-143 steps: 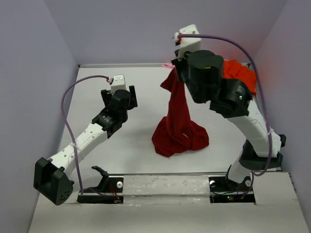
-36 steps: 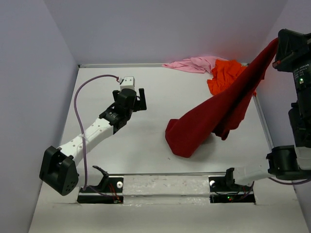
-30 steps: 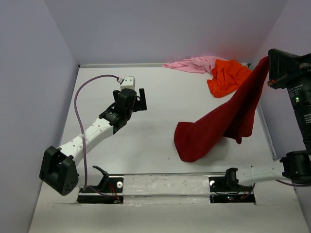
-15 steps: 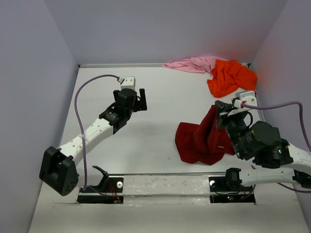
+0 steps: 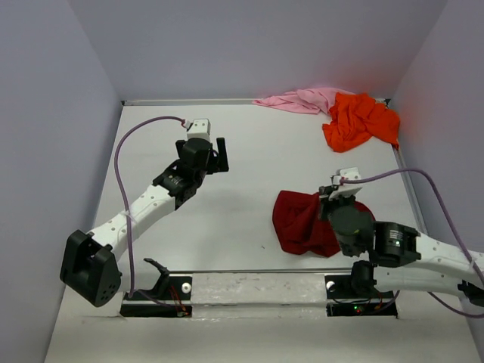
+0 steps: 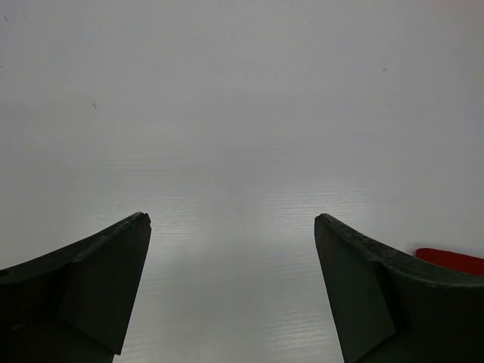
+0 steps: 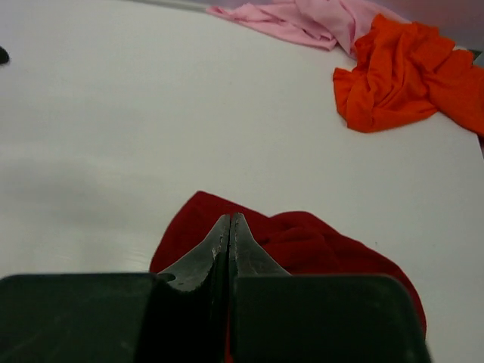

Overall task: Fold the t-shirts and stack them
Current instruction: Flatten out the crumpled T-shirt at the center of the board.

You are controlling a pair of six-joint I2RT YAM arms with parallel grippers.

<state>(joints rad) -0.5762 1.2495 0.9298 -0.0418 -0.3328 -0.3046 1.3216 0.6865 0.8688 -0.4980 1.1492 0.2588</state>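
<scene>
The dark red t-shirt (image 5: 299, 223) lies bunched in a heap on the table, front right of middle. My right gripper (image 5: 333, 200) is well above the table at the heap's right side, shut, with a sliver of red cloth between its fingers (image 7: 246, 261); the dark red t-shirt (image 7: 318, 242) spreads just beyond the tips. The orange t-shirt (image 5: 359, 121) and the pale pink t-shirt (image 5: 299, 100) lie crumpled at the back right, touching each other. My left gripper (image 5: 204, 155) hovers open over bare table at left of middle, nothing between its fingers (image 6: 106, 280).
Pale walls close the table (image 5: 249, 174) in at the back and on both sides. A purple cable (image 5: 125, 181) loops off the left arm, another off the right arm. A red edge of cloth (image 6: 451, 259) shows at the right of the left wrist view.
The right arm has swung down from high at the right, bringing the hanging dark red t-shirt onto the table as a heap. The left arm has moved only a little.
</scene>
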